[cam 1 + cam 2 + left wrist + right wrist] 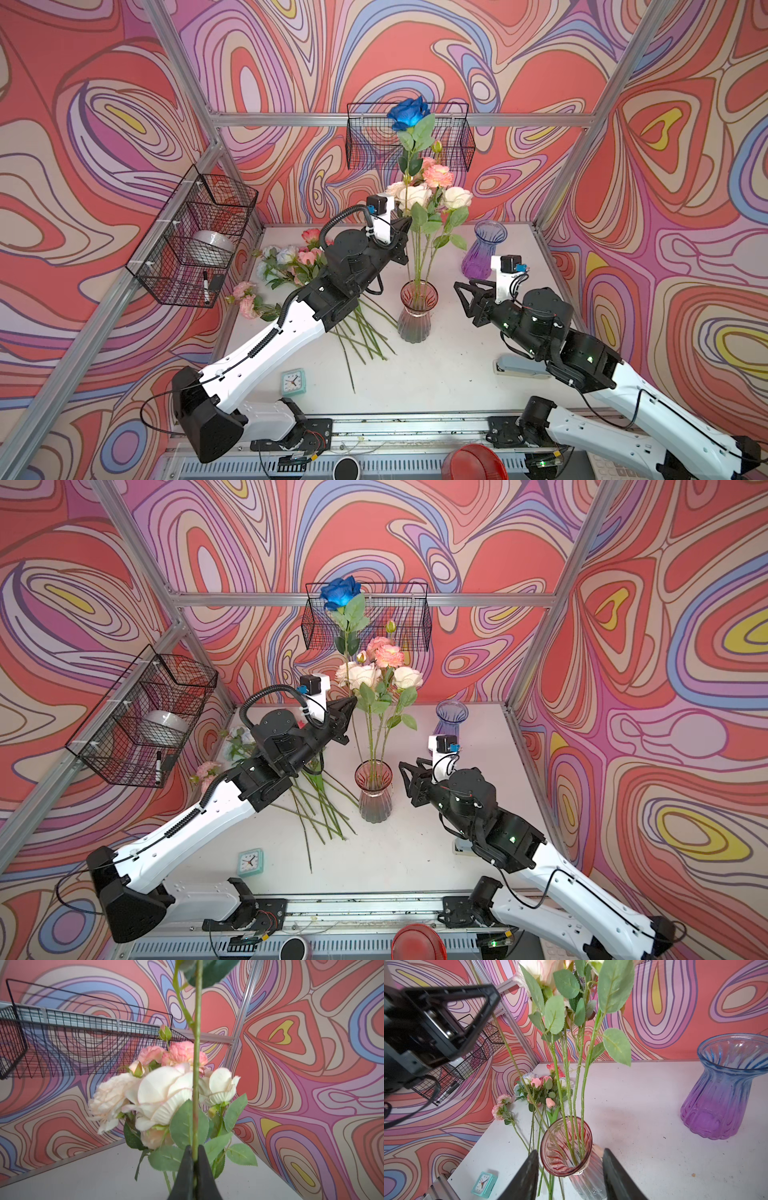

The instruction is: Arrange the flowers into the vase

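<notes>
Blue rose (409,113) is being pinched by left hand (407,224) above pink vase (417,316); right hand (464,302) is being held half-spread nearby.

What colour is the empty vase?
The empty vase fades from a blue rim to a purple base; clearest in the right wrist view.

The pink vase (554,1159) is showing ribbed, transparent glass with a glossy finish; the purple-blue vase (720,1095) is showing the same. The flowers (162,1093) are presenting matt, cloth-like petals, veined matt leaves and smooth, plastic-looking stems. The table (457,365) is appearing white, matt and lightly scuffed. The wire basket (455,145) is appearing as thin black metal. The fingers (185,1172) of the left claw (194,1148) are showing matt black plastic; the arm shells (266,357) are showing smooth, glossy white plastic.
</notes>
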`<state>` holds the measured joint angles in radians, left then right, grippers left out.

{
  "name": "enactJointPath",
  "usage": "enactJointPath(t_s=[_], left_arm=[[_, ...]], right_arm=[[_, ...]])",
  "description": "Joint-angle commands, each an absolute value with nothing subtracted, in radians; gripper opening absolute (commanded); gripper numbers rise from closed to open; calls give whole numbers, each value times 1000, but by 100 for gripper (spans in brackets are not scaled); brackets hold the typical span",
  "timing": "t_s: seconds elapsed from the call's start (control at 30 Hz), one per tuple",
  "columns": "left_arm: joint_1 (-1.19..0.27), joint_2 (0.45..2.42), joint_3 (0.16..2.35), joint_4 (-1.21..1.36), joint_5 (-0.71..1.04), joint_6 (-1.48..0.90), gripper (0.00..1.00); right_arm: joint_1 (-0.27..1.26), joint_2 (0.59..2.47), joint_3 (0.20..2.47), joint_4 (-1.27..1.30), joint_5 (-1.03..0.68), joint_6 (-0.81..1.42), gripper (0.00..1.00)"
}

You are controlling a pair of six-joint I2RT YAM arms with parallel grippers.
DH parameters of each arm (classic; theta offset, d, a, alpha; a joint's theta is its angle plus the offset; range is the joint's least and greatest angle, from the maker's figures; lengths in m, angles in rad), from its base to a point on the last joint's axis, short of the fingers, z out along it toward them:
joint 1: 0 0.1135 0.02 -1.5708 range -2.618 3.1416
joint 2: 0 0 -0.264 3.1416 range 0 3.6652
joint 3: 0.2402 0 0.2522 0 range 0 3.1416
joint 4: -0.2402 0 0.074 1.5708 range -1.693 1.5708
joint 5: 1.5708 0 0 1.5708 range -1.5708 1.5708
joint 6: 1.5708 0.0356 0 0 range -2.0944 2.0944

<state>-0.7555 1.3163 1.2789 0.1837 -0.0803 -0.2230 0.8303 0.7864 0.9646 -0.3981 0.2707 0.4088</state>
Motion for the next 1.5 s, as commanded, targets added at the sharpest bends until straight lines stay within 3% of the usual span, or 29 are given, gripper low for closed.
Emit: enactJointPath(t_s=[0.0, 0.1, 0.27, 0.47, 0.87, 1.03, 1.23, 1.33, 1.47], left_arm=[[-767, 1329, 1249, 231, -46, -254, 1], [-784, 1326, 1216, 229, -49, -260, 18], [-810, 1279, 1158, 209, -79, -260, 57], [-833, 1167, 1104, 199, -109, -287, 73], [-829, 888, 924, -1, -303, -382, 77], [-623, 838, 846, -187, -201, -581, 76], [-381, 900, 734, -309, -82, -767, 66], [-268, 983, 686, -294, 0, -823, 53], [-217, 1086, 630, -203, 17, -839, 45]], right_arm=[[827, 784, 956, -397, 285, 407, 51], [827, 781, 951, -397, 285, 409, 51], [827, 779, 944, -388, 283, 413, 51], [828, 785, 943, -380, 280, 413, 56], [827, 784, 926, -374, 265, 422, 58], [827, 784, 918, -365, 258, 422, 55], [827, 778, 910, -365, 254, 425, 55], [827, 767, 907, -370, 259, 424, 54], [828, 754, 907, -381, 267, 422, 54]])
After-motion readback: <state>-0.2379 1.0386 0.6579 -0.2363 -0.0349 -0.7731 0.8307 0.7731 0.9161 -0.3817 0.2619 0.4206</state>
